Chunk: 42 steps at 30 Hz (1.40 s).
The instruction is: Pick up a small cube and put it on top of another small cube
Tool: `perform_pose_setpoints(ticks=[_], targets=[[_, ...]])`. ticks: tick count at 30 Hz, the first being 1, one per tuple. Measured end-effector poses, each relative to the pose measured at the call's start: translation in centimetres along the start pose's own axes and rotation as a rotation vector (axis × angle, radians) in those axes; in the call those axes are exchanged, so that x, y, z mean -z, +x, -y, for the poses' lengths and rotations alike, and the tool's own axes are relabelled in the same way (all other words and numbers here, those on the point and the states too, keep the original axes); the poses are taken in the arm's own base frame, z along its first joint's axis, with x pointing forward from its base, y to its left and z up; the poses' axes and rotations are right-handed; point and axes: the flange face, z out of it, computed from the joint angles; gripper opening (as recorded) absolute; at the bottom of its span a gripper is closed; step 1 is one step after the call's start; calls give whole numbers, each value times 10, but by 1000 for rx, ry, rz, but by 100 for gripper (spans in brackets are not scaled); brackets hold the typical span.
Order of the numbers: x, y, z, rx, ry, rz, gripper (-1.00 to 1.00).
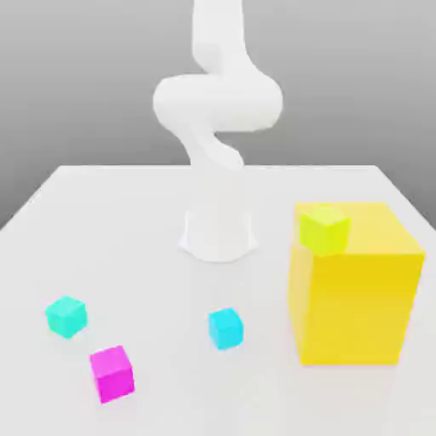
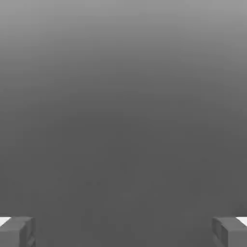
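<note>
On the white table [image 1: 102,221] stand the arm's base [image 1: 219,236], a big yellow block [image 1: 358,298], a turquoise cube [image 1: 65,316], a blue cube [image 1: 226,328] and a pink cube [image 1: 112,373].

I work in a simulated test scene, not a lived-in room. My smooth white arm [image 1: 217,111] rises from a round white base [image 1: 218,236] on a plain white surface [image 1: 153,213], and behind it there is only an even grey backdrop without walls or furniture. The things on the surface are flat-coloured blocks with no texture: a large yellow cube [image 1: 358,294], a small yellow-green cube [image 1: 324,228], two small cyan cubes [image 1: 65,316] [image 1: 226,329] and a small magenta cube [image 1: 112,373].
</note>
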Motion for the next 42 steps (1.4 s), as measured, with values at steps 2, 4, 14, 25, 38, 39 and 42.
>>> perform_pose_setpoints(ticks=[2, 4, 14, 25, 38, 39, 42], targets=[[-53, 12, -30, -36, -78, 26, 0], [-98, 19, -64, -71, -149, 53, 0], [-253, -5, -281, -279, -451, 220, 0], [-321, -106, -456, -458, -623, 372, 0], [-324, -109, -458, -459, -624, 374, -100], [-317, -104, -453, -459, -624, 374, -100], [-300, -93, -436, -463, -623, 374, -100]])
